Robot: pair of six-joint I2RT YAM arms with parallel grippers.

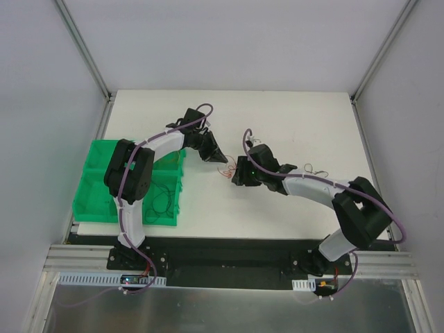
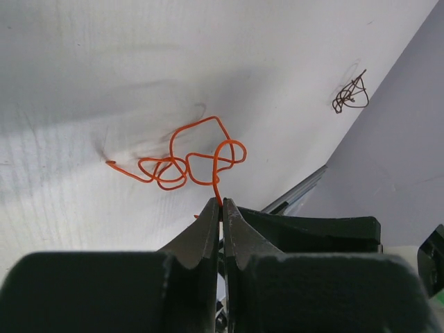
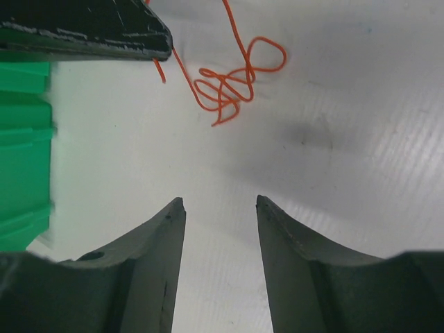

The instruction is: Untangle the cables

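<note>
Where the white table (image 1: 291, 118) is closed in by pale grey walls (image 1: 229, 41) and metal corner posts (image 1: 83, 45), its matte top is evenly lit and only faint shadows are cast. A set of green bins (image 1: 97, 187) is placed at the left edge of the table, beside the left arm (image 1: 132, 180). A thin dark wire (image 1: 161, 201) is seen lying in one of the nearer compartments.

Near the middle of the table the two grippers are found close together, tip towards tip, with an orange wire (image 2: 201, 163) between them. This wire, kinked into several overlapping loops, is pinched at one end by the left gripper (image 2: 221, 202), whose jaws are pressed fully together on it. The rest of the wire is spread out beyond the fingertips over the table. Whether it rests on the surface or is lifted just clear cannot be told.

The right gripper (image 3: 220, 201) is held open, with a clear gap between its jaws, just beside the loops. Nothing is gripped or touched by its fingers (image 3: 170, 243). In the right wrist view, part of the orange wire is hidden behind the left gripper's dark finger. A small dark brown wire (image 2: 350, 94) is seen by itself on the table, well apart from the orange one, towards the right wall.
</note>
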